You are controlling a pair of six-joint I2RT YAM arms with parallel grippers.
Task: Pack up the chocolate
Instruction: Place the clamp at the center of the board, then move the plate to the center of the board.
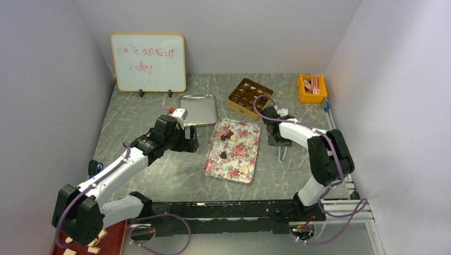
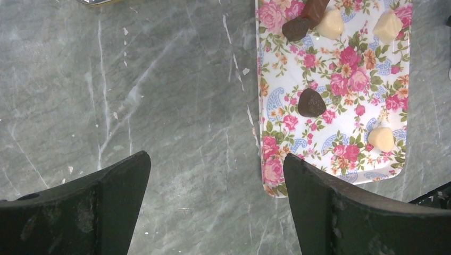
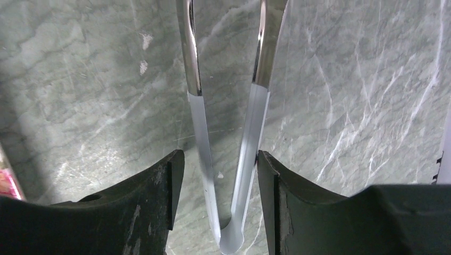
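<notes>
From above you can see the whole grey-green marble worktop (image 1: 173, 178), with plain pale walls on three sides. At the back stand a whiteboard (image 1: 148, 62) with red writing, a flat silver tray (image 1: 198, 110), a gold box (image 1: 240, 108) with little squares inside, and an orange bin (image 1: 308, 98). What sits in the box is too small to tell. In the middle lies a flowery tray (image 1: 236, 159), and the chocolate (image 1: 224, 155) lies loose on it.

The left wrist view shows the sweets up close. There are two dark ones, a brown one cut off by the picture's edge, and three cream ones, all on the flowers. The left tool (image 2: 215, 159) is wide open with nothing in it. It is over bare worktop, just beside the flowery tray.

Only the right wrist view shows the shiny metal tongs (image 3: 200, 133) clearly. They lie on the worktop, between the fingers of the right tool (image 3: 221, 154). This tool is partly open. There is a gap between one finger and the tongs, so it is not squeezing them. The other finger is so close that I cannot tell if it touches.
</notes>
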